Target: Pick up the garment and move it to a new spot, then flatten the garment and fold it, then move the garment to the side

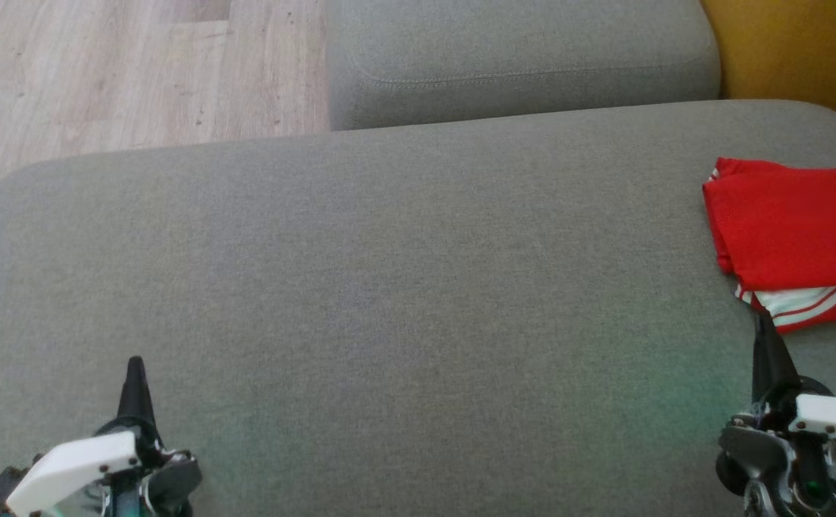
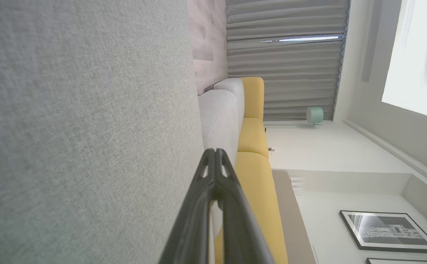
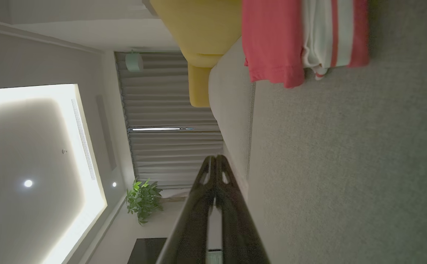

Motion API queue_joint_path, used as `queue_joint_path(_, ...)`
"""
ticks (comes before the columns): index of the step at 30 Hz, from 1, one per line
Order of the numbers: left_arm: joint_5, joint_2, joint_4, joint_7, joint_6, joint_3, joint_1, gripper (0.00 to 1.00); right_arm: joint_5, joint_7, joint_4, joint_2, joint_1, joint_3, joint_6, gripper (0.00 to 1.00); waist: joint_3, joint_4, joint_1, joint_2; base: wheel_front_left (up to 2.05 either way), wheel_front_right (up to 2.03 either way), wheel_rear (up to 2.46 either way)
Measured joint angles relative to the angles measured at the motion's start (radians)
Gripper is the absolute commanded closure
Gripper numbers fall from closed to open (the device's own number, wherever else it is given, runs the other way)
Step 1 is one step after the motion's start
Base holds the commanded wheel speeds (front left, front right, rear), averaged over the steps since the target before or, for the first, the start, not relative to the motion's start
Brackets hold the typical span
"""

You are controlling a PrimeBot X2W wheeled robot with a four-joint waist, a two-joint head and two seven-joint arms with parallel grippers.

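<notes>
Nearest, the left gripper and right gripper hang over the grey sofa cushion, each with its fingers pressed together and holding nothing. Just beyond the right gripper's tip, the folded red jersey lies at the cushion's right edge.

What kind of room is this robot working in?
Most likely a living room, in a home or a staged one. The work surface is a broad grey sofa seat, and beyond it are full-length grey curtains and a potted plant by the wall.
</notes>
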Motion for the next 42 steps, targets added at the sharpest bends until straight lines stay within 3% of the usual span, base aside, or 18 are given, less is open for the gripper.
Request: queue_joint_path(42, -0.020, -0.012, 0.006, 0.019, -0.008, 0.023, -0.013, 1.00, 0.022, 0.010, 0.002, 0.001, -0.019, -0.012, 0.000, 1.00, 0.001, 0.000, 0.0000, 0.0000, 0.00, 0.00, 0.00)
